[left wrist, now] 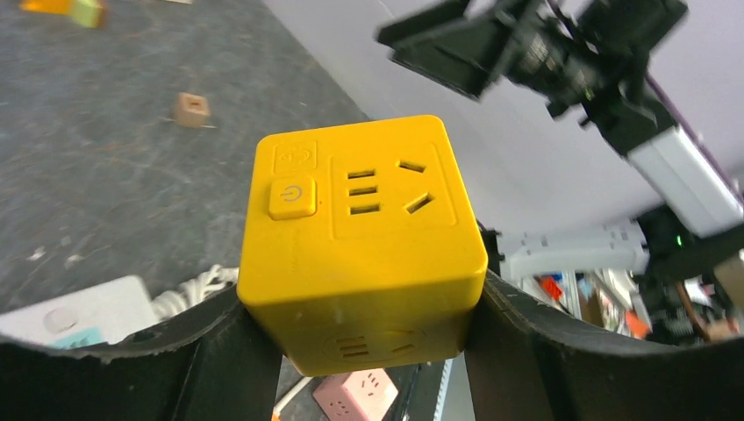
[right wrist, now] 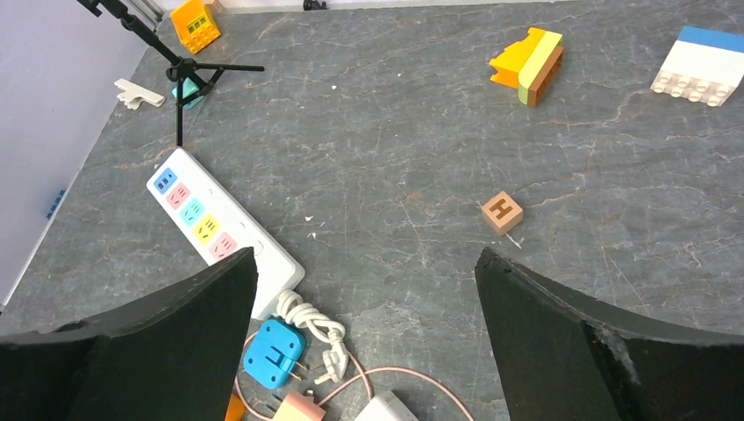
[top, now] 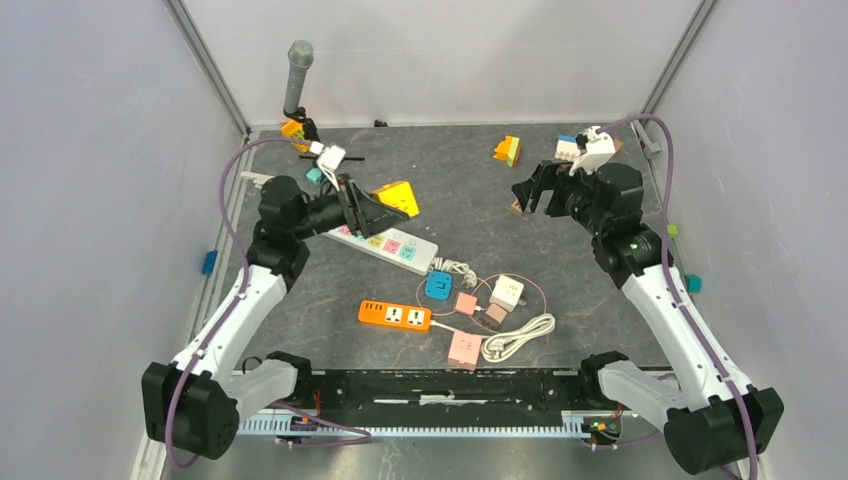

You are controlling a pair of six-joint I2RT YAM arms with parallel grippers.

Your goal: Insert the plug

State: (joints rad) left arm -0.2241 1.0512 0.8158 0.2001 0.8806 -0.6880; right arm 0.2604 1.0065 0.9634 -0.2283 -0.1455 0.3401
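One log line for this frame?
left fingers shut on yellow socket cube | right fingers open, empty | blue plug on table

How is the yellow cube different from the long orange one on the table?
The yellow cube socket is boxy; the orange power strip is long and flat. The cube is held up in the left gripper; the strip lies on the table. Both have plug holes.

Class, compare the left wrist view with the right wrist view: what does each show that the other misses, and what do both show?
Only the left wrist view shows the yellow socket cube clamped in the left jaws, with the right arm beyond. Only the right wrist view shows the blue plug and the black tripod. Both show the brown block and the white power strip.
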